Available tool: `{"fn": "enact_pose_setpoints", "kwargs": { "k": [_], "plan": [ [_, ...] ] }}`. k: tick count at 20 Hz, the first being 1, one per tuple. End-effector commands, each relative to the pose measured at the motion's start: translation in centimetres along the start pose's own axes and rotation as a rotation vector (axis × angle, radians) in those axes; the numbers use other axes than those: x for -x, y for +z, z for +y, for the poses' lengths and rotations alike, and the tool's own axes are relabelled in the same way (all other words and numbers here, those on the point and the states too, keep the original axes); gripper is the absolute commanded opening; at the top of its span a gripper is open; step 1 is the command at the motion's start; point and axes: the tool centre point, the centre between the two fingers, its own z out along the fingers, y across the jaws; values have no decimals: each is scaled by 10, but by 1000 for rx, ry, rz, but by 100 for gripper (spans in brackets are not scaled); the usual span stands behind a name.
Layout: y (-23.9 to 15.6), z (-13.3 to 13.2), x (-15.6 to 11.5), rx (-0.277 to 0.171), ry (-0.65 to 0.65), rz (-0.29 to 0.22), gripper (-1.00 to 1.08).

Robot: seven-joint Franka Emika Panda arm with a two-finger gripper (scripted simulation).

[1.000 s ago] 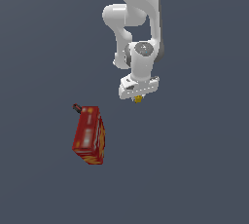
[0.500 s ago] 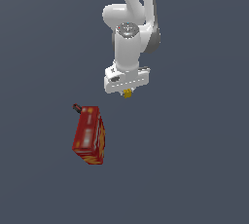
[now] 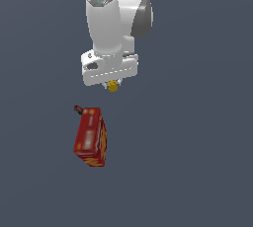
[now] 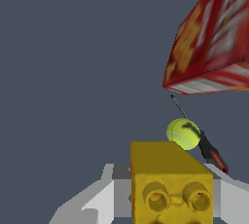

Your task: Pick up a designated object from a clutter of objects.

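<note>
- I am seeing the claw (image 3: 113,86) gripping the yellow cube (image 3: 113,87), its fingers closed against the cube's sides under the white hand of the arm (image 3: 111,28).
- In the wrist view the yellow cube (image 4: 170,185) is filling the foreground between the grey fingers (image 4: 99,201), showing two round studs on its near face.
- The cube is hanging in the claw, apart from the red box (image 3: 90,136), which is lying on the dark surface (image 3: 197,147) lower in the exterior view and toward its left.
- A thin dark stick (image 3: 77,108) with a red tip is poking out at the far corner of the red box; I cannot tell whether they are touching.
- In the wrist view a yellow-green ball (image 4: 183,133) is sitting just beside the stick (image 4: 204,145), near the printed red box (image 4: 214,38).
</note>
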Motion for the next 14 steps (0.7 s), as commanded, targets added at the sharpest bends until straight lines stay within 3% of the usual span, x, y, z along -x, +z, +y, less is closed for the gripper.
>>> {"fn": "enact_pose_setpoints", "kwargs": {
  "k": [1,7,14],
  "plan": [
    [-23,20,-2,0,0,-1,-100],
    [-70,63,-9,2,0,-1,-100],
    [-106,96,-15,3,0,-2,-100]
  ]
}}
